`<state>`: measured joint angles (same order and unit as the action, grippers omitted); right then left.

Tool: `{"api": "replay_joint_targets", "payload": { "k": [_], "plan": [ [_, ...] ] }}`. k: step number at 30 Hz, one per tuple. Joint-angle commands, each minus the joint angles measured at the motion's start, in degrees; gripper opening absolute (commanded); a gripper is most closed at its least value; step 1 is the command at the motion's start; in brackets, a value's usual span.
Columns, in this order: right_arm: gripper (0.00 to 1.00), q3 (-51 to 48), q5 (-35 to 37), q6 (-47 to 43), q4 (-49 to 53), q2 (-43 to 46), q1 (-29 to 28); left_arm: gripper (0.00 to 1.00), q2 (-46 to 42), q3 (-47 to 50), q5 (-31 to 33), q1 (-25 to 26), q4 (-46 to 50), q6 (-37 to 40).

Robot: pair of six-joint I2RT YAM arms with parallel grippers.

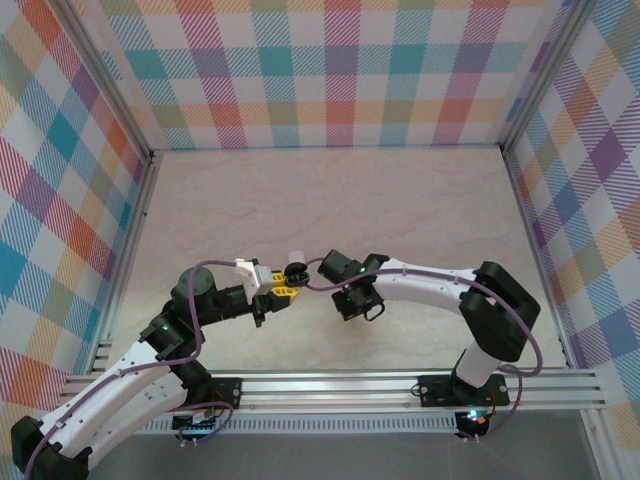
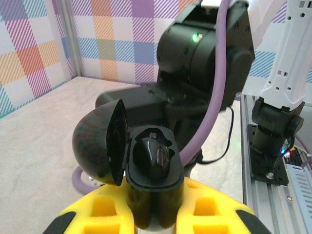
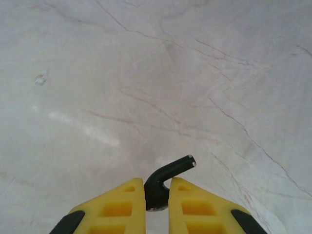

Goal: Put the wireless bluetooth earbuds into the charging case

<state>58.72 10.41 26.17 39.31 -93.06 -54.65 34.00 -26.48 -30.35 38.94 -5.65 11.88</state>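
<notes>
The step in hand looks like seating the second bud, and it is calling for teamwork. On the left, the left claw [image 2: 155, 217] is gripping the charging case [image 2: 152, 190] by its lower body, yellow fingers [image 2: 97, 212] pressing in from both sides. Its job, I'd say, is simply holding that case dead steady, mouth up, with the lid [image 2: 100, 146] hanging open and out of the way. On the right, the right claw [image 3: 157, 197] is clamping on a black earbud [image 3: 168, 173], and the tricky part is falling to this arm: turning the stem to point down into the free socket, lining up before pushing, and letting go only once the bud is sitting flush. Pressing at a slant is risking a knock to the case or the lid.

Now positions. A seated earbud [image 2: 151, 157] is lying glossy in the near half of the case. The dark recess just behind it is looking like the free socket, though I cannot be sure. The right arm's wrist [image 2: 204, 53] is looming just to the right of the case, near but apart. In the right claw, the bud end is sitting pinched at the very tips, with the stem poking out ahead and angling right over the bare surface [image 3: 146, 73].
</notes>
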Motion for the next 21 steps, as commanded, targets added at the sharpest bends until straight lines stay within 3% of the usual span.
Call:
{"api": "replay_joint_targets", "payload": {
  "k": [1, 6, 12, 21],
  "plan": [
    [0.12, 3.4, -6.4, -5.3, 5.6, 4.8, 2.7, 0.00, 0.7, 0.1, -0.9, 0.6, -1.0, 0.8],
    [0.12, 7.7, -18.1, -12.6, 12.8, 11.2, 9.0, 0.00, 2.5, -0.6, -2.7, 0.7, -1.4, 0.6],
    [0.12, 19.5, -29.7, -22.6, 29.9, 13.1, 16.1, 0.00, 5.0, -1.9, -5.8, 0.6, -1.5, 0.8],
    [0.14, 34.7, -45.7, -28.0, 49.4, 8.9, 17.0, 0.00, 9.2, -3.1, -9.9, 0.6, -5.6, 3.4]
  ]
}}
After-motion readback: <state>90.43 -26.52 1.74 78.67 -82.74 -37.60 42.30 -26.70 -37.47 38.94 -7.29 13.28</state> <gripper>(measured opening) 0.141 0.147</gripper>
